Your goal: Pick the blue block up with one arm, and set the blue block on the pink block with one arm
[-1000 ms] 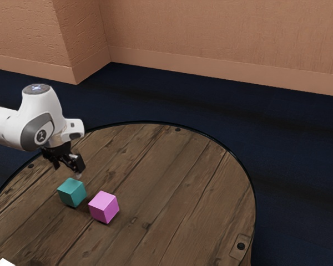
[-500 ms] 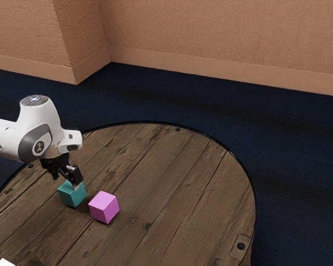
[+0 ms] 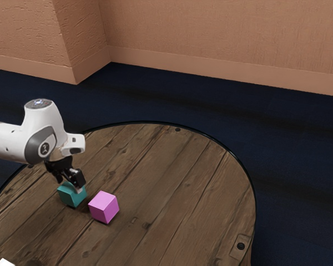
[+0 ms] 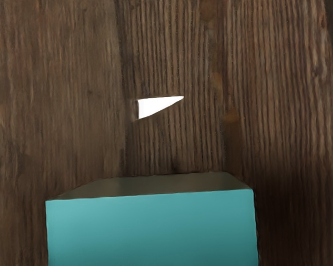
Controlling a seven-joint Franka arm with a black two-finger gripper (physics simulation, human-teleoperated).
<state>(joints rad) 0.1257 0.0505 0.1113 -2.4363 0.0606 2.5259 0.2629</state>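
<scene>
One teal-blue cube block [image 3: 70, 197] with plain, unmarked faces sits on the round dark-wood plank table [image 3: 172, 183]. My black two-finger gripper [image 3: 73, 182] is down on its top (clamped or not, I cannot tell). One pink cube block [image 3: 104, 206] lies just beside it, at four o'clock.

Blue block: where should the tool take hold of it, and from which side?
Take the blue block by two opposite upright faces, coming from straight above: it sits flat on the table, a plain cube. The pink block stands apart, likely leaving room on that side.
</scene>
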